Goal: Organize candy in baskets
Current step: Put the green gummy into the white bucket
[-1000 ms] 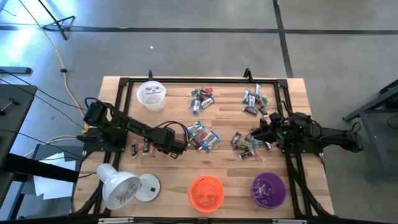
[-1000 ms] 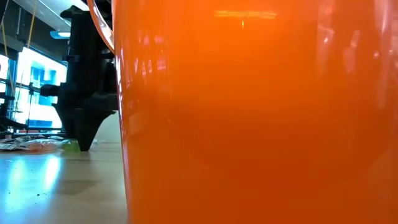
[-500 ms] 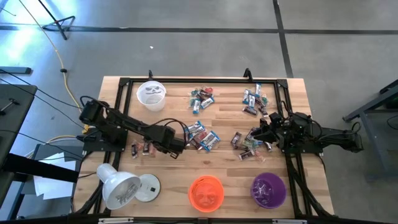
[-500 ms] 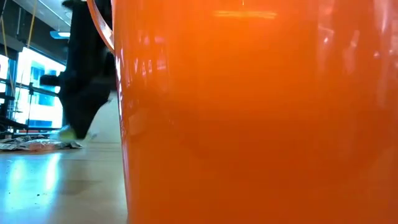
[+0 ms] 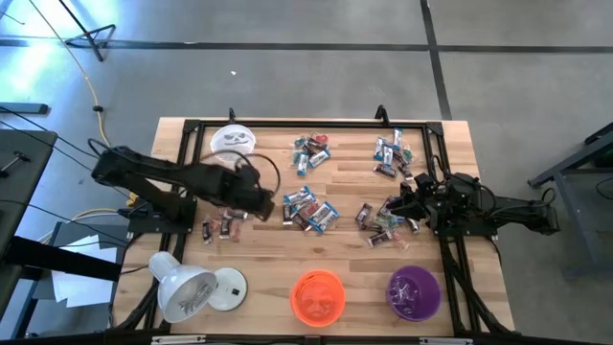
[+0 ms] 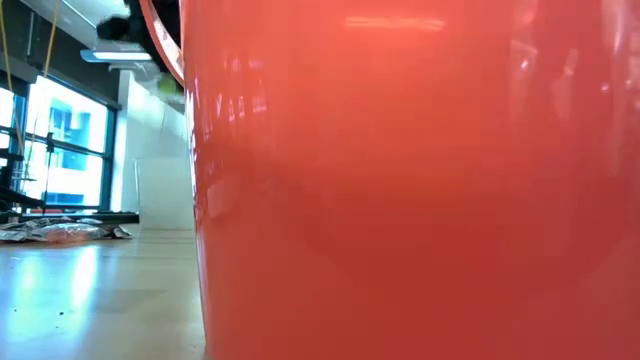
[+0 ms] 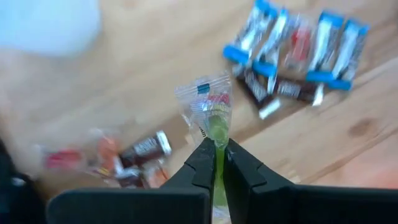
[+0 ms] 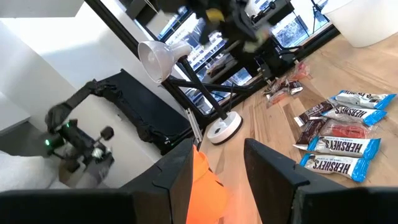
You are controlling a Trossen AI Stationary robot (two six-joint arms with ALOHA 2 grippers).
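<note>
My left gripper (image 5: 261, 203) is raised above the table between the white basket (image 5: 233, 140) and the middle candy pile (image 5: 308, 209). It is shut on a small candy in a clear wrapper with green inside (image 7: 211, 112). My right gripper (image 5: 407, 206) is open and empty, raised above the right-hand candy pile (image 5: 383, 225); its own view shows its fingers apart (image 8: 217, 168). The orange basket (image 5: 317, 297) and the purple basket (image 5: 413, 292) stand near the front edge. My left gripper pinches the candy's green end (image 7: 216, 144) between its two fingertips. The clear wrapper sticks out beyond the fingers. The candy is lifted clear of the table.
A white lamp (image 5: 184, 289) stands upright at the front left. Loose candy lies in piles at the far middle (image 5: 311, 151), the far right (image 5: 393, 153) and the left (image 5: 222, 228). The orange basket's wall (image 6: 400, 200) fills the low view.
My left gripper has risen from the table beside the middle candy pile and drawn back toward the far left, having shut on the green candy, which is now lifted clear. In the low view it has gone up almost out of the picture.
</note>
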